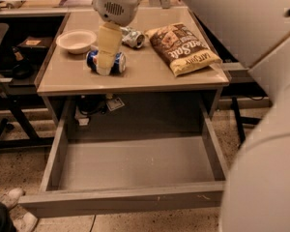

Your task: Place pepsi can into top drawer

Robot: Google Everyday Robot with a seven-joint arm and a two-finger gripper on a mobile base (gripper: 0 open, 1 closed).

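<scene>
The pepsi can is blue and lies on its side on the desk top, left of centre. My gripper hangs down from above, directly over the can, and covers its middle, so only the can's two ends show. The top drawer is pulled wide open below the desk's front edge. Its flat grey bottom has nothing in it.
A white bowl sits just left of and behind the pepsi can. A dented silver can lies behind it, and a chip bag lies to the right. My white arm fills the right side. Shoes show at the bottom left.
</scene>
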